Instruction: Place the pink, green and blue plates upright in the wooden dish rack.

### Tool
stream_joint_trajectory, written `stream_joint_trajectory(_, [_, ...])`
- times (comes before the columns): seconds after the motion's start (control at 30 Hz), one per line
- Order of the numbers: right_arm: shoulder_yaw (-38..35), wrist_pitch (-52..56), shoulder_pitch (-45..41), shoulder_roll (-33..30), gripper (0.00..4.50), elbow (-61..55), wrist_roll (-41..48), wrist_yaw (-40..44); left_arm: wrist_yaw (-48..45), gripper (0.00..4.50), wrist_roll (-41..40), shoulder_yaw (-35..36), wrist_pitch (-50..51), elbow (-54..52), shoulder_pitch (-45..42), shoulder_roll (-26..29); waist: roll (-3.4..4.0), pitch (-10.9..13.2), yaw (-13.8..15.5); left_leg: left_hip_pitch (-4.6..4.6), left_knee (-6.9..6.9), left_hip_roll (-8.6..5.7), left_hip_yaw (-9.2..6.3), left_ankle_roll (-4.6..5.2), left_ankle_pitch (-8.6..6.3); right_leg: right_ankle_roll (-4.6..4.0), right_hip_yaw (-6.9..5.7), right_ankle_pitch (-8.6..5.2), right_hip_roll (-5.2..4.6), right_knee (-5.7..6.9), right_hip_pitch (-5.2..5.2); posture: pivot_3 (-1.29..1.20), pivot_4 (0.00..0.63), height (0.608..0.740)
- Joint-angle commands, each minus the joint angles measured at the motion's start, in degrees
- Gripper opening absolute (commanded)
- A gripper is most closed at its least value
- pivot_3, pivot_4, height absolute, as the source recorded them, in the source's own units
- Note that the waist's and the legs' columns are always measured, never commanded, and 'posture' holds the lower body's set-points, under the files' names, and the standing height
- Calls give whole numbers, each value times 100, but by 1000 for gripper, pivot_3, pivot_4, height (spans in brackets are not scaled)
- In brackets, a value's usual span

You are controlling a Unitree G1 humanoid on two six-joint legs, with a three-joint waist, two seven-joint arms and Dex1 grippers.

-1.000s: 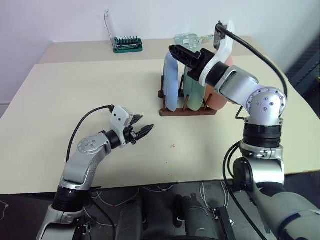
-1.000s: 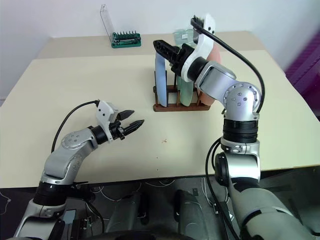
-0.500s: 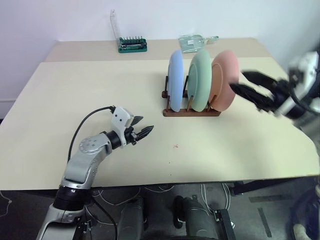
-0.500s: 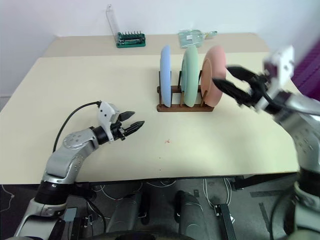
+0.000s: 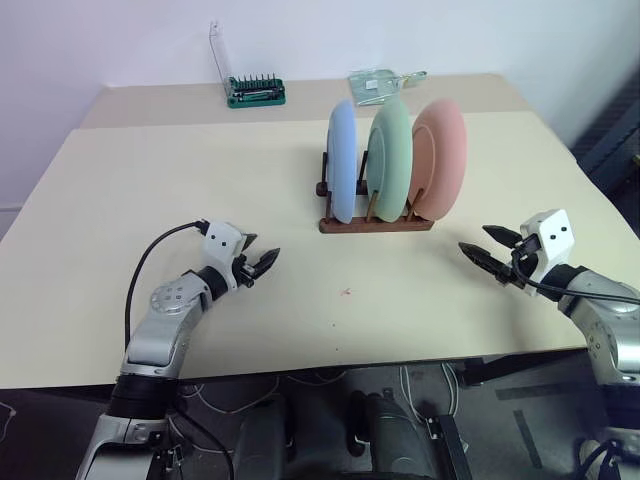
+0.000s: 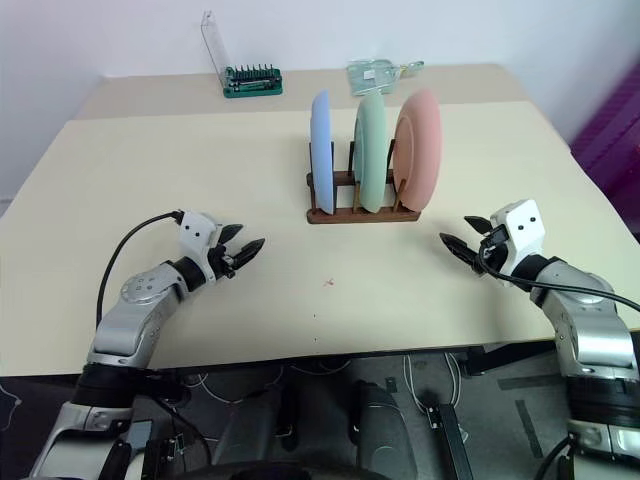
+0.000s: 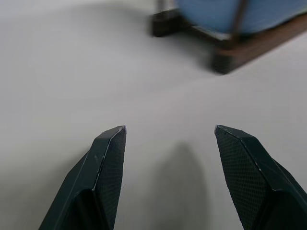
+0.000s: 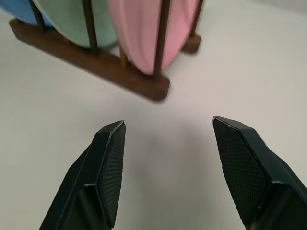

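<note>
- At twelve o'clock on your surface [image 5: 150, 180] sits the wooden dish rack [image 5: 376, 224], dark reddish-brown with thin pegs.
- Blue plate [image 5: 342, 175], green plate [image 5: 390, 160] and pink plate [image 5: 440, 157] stand upright in it.
- Left gripper [image 5: 262, 264] and right gripper [image 5: 482, 250] fingers are spread, holding nothing.

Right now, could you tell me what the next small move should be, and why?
Probably none beyond keeping both arms clear: the blue plate, green plate and pink plate all stand upright in the wooden dish rack, and the left gripper and right gripper are open, empty, apart from it.
</note>
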Motion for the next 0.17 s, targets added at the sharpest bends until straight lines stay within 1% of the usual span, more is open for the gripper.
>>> stream_joint_trajectory(0.03, [89, -447, -149, 88, 2909, 267, -265, 5, 96, 3015, 29, 104, -114, -188, 133, -33, -1, -1, -5, -1, 0, -1, 1, 0, 0, 0, 0, 0, -3, -2, 1, 0, 150, 730])
stream_joint_trajectory(0.17, [201, -595, -388, 202, 2909, 514, -406, -55, 200, 3015, 95, 70, -159, -192, 166, -94, -2, 0, -18, -1, 1, -1, 3, 0, 0, 2, 0, 1, -3, 0, 0, 0, 150, 730])
